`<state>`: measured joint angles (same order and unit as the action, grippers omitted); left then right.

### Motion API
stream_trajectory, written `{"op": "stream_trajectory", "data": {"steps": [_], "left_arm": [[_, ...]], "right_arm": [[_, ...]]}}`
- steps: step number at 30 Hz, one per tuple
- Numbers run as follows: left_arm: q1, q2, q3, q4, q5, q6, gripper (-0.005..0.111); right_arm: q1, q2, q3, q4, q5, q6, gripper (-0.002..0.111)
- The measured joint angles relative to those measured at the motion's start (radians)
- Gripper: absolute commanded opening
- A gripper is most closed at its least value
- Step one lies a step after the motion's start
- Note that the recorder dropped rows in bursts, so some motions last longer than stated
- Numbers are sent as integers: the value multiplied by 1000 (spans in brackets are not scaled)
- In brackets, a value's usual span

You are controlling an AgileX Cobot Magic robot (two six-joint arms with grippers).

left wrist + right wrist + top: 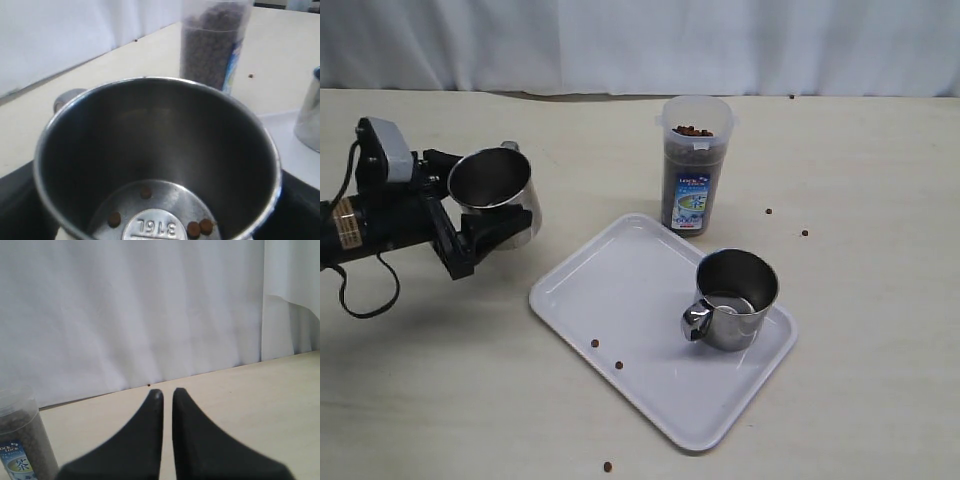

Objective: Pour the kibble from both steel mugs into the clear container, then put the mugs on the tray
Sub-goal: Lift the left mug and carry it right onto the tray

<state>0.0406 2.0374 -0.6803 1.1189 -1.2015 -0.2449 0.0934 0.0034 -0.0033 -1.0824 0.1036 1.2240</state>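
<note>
My left gripper [480, 212] is shut on a steel mug [495, 195] at the table's left, its black jaws on either side of the mug's wall. The mug [160, 150] is tilted with its mouth showing, and only a few kibble pellets [200, 227] lie on its bottom. The clear container [695, 165] stands at the middle back, nearly full of kibble. A second steel mug [735, 300] stands upright on the white tray [610, 290], handle towards the front. My right gripper [167, 392] is shut and empty, and it is out of the exterior view.
Two loose pellets [596, 343] lie on the tray's front left. More stray pellets [768, 212] are scattered on the table right of the container, and one pellet [607, 466] lies near the front edge. A white curtain hangs behind the table.
</note>
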Motion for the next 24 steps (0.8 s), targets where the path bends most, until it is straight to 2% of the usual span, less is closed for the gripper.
{"op": "stream_trajectory", "data": {"steps": [4,5,6,9,12,17,24], "left_arm": [[-83,0,-2,12,0,-12,0],[-132,0,-15,12,0,-12,0],[-152,0,-24,12,0,-12,0],[-274,2,-87,-20,87,-14,0],[-346,37,-152,-42,134,-23,0],[-365,113,-202,-46,138,-66,0],[-365,170,-202,-49,151,-68,0]], "right_arm": [[0,0,0,0,0,0,5],[0,0,0,0,0,0,5],[0,0,0,0,0,0,5],[0,0,0,0,0,0,5],[0,0,0,0,0,0,5],[0,0,0,0,0,-2,5],[0,0,0,0,0,-2,5]]}}
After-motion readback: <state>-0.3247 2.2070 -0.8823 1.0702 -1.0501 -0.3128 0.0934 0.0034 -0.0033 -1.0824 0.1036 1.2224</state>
